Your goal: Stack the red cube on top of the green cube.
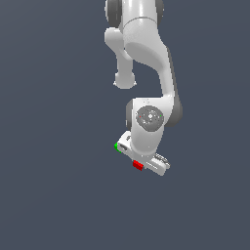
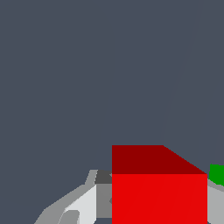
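White Panda gripper (image 1: 146,163) closed on tiny bright red cube (image 2: 159,192); cube fills space between fingers in wrist view (one grey finger (image 2: 81,205) visible alongside). Tiny bright green cube (image 1: 116,146) just beside gripper, toward exterior view's left, partly hidden behind hand. Judgement: lift first, short sideways shift toward green, then lower and release.

arm (image 1: 146,58) bent low | red cube (image 1: 137,165) at pincer (image 1: 146,163) | green cube (image 1: 116,146) just beside
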{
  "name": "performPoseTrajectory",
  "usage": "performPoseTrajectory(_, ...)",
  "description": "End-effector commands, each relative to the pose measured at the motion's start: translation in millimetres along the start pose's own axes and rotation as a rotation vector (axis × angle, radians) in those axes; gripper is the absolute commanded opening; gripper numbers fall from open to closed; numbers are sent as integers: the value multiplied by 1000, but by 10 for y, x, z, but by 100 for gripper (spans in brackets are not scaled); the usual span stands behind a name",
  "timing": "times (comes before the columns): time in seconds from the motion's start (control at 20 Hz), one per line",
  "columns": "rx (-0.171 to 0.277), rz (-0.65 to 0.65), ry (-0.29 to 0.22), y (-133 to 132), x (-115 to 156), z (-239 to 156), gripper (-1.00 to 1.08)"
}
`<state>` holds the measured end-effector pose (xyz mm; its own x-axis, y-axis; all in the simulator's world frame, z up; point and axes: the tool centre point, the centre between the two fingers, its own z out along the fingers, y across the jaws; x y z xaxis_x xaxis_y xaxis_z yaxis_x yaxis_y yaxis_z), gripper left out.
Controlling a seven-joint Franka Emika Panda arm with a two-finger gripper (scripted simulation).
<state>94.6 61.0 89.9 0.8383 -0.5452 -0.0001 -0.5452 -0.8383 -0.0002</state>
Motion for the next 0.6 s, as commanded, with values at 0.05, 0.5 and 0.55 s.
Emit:
performPoseTrajectory(0.05,0,0,0,2,-2,-187,-100)
performPoseTrajectory(0.5,0,0,1,-6,9,-294,-100)
performPoseTrajectory(0.55,0,0,1,-2,7,-293,-100)
